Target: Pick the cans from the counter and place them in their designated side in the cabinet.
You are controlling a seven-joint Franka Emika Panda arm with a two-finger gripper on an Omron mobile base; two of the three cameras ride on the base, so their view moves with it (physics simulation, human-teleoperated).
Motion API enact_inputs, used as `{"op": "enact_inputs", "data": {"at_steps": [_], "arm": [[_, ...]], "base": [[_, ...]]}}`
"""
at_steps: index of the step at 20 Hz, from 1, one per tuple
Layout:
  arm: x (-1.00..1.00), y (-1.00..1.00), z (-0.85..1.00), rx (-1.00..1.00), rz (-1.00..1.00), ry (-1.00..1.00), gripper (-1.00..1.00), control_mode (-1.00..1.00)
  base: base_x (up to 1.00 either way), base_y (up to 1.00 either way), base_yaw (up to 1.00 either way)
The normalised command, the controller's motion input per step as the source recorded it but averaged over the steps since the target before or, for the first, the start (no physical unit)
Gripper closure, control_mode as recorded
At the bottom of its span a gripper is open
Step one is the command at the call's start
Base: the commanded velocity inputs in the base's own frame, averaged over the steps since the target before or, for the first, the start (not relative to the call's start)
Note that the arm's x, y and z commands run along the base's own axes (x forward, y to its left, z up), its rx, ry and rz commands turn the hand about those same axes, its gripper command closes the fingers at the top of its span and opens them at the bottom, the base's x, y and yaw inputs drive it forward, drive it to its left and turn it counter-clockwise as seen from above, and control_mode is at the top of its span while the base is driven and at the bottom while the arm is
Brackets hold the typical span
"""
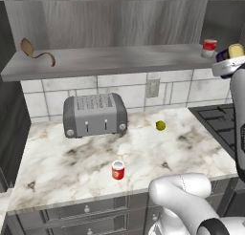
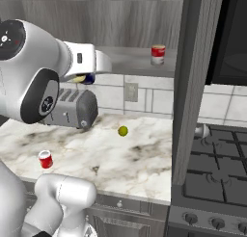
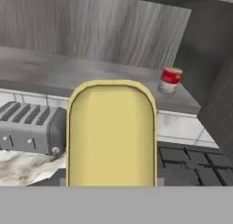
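Note:
My gripper (image 1: 225,63) is shut on the dark blue can (image 1: 230,51) with the yellow top, held up at shelf height by the right end of the cabinet (image 1: 95,62). In the hand view the yellow top of the blue can (image 3: 111,134) hides the fingertips. From the right base view the blue can (image 2: 83,78) peeks out under the white hand. The red can with the white lid (image 1: 118,170) stands upright on the counter (image 1: 72,157) near its front edge, also the red can (image 2: 45,159). The cabinet shelf (image 3: 45,68) lies ahead and slightly below the hand.
A red can with a white band (image 1: 209,48) (image 2: 157,54) (image 3: 170,79) stands at the shelf's right end. A grey toaster (image 1: 94,114) and a yellow-green ball (image 1: 161,125) sit on the counter. The stove (image 2: 212,173) is right, past a dark side panel (image 2: 193,82). A brown curl (image 1: 36,51) lies on the shelf's left.

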Motion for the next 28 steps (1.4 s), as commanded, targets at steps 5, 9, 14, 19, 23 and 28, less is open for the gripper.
{"op": "enact_inputs", "data": {"at_steps": [5,9,14,19,23,28], "arm": [[0.04,-0.05,0.06,-0.01,0.00,0.00,1.00,-1.00],[0.05,-0.03,0.06,-0.01,0.00,0.00,1.00,-1.00],[0.09,-0.07,0.05,-0.01,0.00,0.00,1.00,-1.00],[0.09,-0.09,0.02,-0.01,0.00,0.00,1.00,-1.00],[0.14,-0.06,0.00,0.00,0.00,0.00,1.00,-1.00],[0.17,-0.07,0.00,0.00,0.00,0.00,1.00,-1.00]], "base": [[0.00,0.00,0.00],[0.00,0.00,0.00],[0.00,0.00,0.00],[0.00,0.00,0.00],[0.00,0.00,0.00],[0.00,0.00,0.00]]}}
